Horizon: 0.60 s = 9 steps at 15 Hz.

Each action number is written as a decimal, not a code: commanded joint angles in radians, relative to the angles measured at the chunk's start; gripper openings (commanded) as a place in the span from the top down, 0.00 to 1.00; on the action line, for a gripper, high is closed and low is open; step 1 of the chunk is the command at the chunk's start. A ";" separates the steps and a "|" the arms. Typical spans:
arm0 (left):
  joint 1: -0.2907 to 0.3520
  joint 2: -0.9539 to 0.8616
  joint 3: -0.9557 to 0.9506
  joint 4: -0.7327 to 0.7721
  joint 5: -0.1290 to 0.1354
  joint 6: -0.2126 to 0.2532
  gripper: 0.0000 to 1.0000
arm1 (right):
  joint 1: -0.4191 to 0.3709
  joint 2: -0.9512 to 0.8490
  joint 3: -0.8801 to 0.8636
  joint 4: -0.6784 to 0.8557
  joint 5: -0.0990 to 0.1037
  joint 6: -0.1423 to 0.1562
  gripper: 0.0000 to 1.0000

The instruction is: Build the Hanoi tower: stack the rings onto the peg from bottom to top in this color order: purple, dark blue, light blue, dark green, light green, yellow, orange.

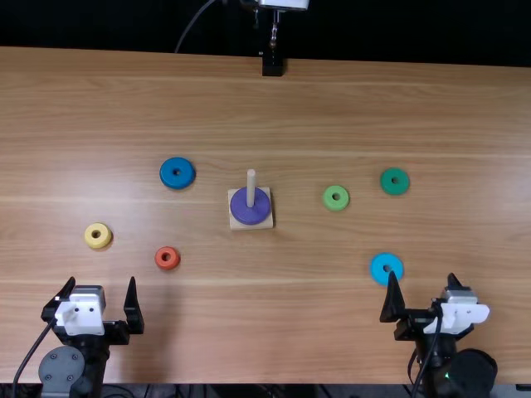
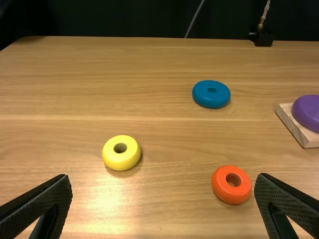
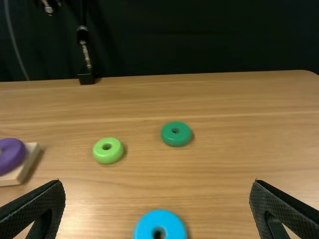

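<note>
"First item: peg (image 1: 251, 187)?"
"One, upright, long axis vertical, mid-table (image 1: 249, 315); purple ring (image 1: 250, 214) flat round its foot."
"Next lot?"
"Left claw (image 1: 101, 282), pointing forward, fingers apart, near the orange ring (image 1: 160, 262). Right claw (image 1: 422, 277), likewise forward, fingers apart, near the light blue ring (image 1: 379, 266)."

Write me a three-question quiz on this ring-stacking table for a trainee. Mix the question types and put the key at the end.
1. True or false: the purple ring sits around the peg.
2. By the task's order, which goes on next? A) yellow ring B) dark blue ring C) orange ring
3. Which color of ring lies closest to the right pincer?

Key: 1. True. 2. B. 3. Light blue.
</note>
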 commanded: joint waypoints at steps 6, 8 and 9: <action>-0.003 -0.012 -0.105 -0.078 -0.001 0.010 0.00 | -0.017 -0.091 -0.130 -0.003 -0.009 -0.011 0.00; -0.003 -0.012 -0.105 -0.078 -0.001 0.010 0.00 | -0.018 -0.094 -0.155 -0.002 -0.009 -0.013 0.00; -0.003 -0.012 -0.105 -0.078 -0.001 0.010 0.00 | -0.018 -0.094 -0.167 -0.003 -0.007 -0.013 0.00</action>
